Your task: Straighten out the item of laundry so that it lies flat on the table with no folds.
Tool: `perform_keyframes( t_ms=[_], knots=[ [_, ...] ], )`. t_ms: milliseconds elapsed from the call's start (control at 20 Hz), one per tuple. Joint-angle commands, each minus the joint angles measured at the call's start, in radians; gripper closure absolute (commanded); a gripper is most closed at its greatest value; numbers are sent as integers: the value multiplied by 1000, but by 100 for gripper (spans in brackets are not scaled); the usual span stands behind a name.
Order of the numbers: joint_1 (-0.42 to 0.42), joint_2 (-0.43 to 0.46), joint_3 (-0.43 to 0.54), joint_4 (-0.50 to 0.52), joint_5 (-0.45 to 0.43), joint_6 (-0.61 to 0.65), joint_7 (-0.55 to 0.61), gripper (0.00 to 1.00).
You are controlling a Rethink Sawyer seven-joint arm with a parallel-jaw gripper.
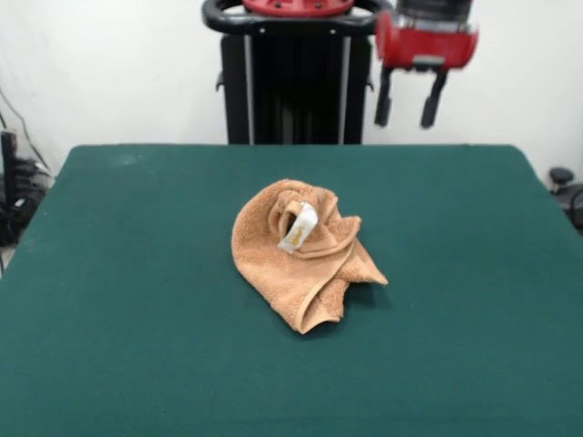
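The robot's black two-fingered gripper [411, 102], hung from a red wrist, hovers released and empty above the far edge of the table, its fingers spread apart and well clear of any cloth. Below and toward the middle of the large rectangular table topped with dark green felt [137, 300] lies the small light-brown terry towel [302, 255], bunched into a rumpled mound well apart from all four edges. Its white sewn-in label with yellow print [299, 228] sticks up from a fold near the top of the heap (a bordered corner trails toward the near edge). By this showing, the straightening has hardly begun: the cloth is still crumpled, every fold remains to be opened, and no grasp has yet been taken.
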Motion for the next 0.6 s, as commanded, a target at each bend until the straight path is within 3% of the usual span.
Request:
perform_keyframes(
  t_ms=[50, 600],
  knots=[
    [56, 165, -119, -71, 27, -112, 303, 0],
    [45, 290, -110, -83, 97, -200, 286, 0]
  ],
)
